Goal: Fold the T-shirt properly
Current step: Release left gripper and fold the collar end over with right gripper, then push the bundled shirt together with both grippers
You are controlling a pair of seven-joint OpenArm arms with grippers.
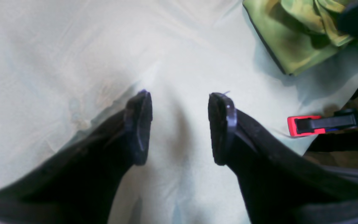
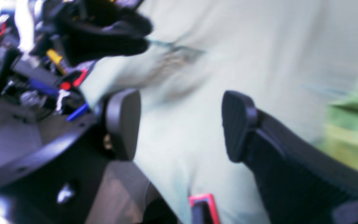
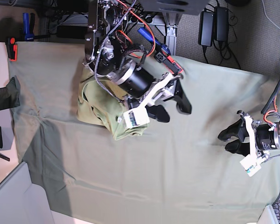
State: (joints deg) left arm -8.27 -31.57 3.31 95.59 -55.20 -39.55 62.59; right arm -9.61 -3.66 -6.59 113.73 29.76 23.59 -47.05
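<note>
The T-shirt (image 3: 97, 112) lies folded into a pale yellow-green bundle on the table cloth, partly under my right arm. In the left wrist view the T-shirt (image 1: 294, 37) shows at the top right, and in the right wrist view it is a green blur (image 2: 353, 137) at the right edge. My right gripper (image 3: 171, 108) hangs open just right of the bundle, and the right wrist view shows the right gripper (image 2: 180, 124) with only cloth between its fingers. Far to the right, my left gripper (image 3: 231, 140) is open and empty over bare cloth, as the left gripper (image 1: 180, 126) also shows from the wrist.
The grey-green table cloth (image 3: 130, 182) covers the table. Red-and-black clamps pin it at the edges (image 3: 11, 49) (image 1: 306, 125) (image 2: 202, 205). Cables and power bricks (image 3: 213, 25) lie beyond the far edge. A dark object (image 3: 4, 95) sits at the left edge.
</note>
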